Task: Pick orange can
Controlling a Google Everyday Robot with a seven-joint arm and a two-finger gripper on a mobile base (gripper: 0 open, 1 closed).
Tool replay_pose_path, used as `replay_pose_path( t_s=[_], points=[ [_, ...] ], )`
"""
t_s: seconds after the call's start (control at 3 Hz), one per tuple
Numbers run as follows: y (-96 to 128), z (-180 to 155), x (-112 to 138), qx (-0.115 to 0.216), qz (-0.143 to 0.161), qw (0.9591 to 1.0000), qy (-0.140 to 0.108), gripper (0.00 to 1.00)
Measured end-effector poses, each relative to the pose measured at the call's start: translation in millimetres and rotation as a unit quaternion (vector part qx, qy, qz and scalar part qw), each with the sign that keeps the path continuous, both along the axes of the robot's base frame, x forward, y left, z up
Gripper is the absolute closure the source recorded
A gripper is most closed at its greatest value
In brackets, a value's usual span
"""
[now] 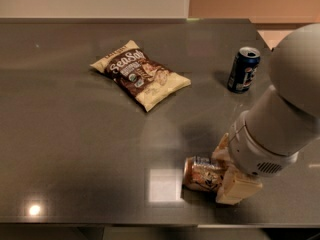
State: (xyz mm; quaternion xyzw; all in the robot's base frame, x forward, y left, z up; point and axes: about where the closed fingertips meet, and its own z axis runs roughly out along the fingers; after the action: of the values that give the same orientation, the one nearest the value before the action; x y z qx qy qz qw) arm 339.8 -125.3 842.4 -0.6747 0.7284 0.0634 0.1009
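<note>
The orange can lies on its side on the dark table near the front edge, right of centre. It is copper-orange with dark lettering and a silver rim facing left. My gripper comes down from the right over the can's right end. One cream finger is behind the can and the other is in front of it, not yet both against its sides. The can rests on the table.
A dark blue can stands upright at the back right. A brown and cream snack bag lies flat at the back centre. My thick white arm covers the table's right side. The table's front edge runs just below the can.
</note>
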Motion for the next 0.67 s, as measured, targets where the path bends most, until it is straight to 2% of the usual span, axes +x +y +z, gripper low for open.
replay_pose_path(
  t_s=[0.67],
  points=[
    [-2, 24, 7, 0.021, -0.008, 0.9997, -0.009, 0.87]
  ],
)
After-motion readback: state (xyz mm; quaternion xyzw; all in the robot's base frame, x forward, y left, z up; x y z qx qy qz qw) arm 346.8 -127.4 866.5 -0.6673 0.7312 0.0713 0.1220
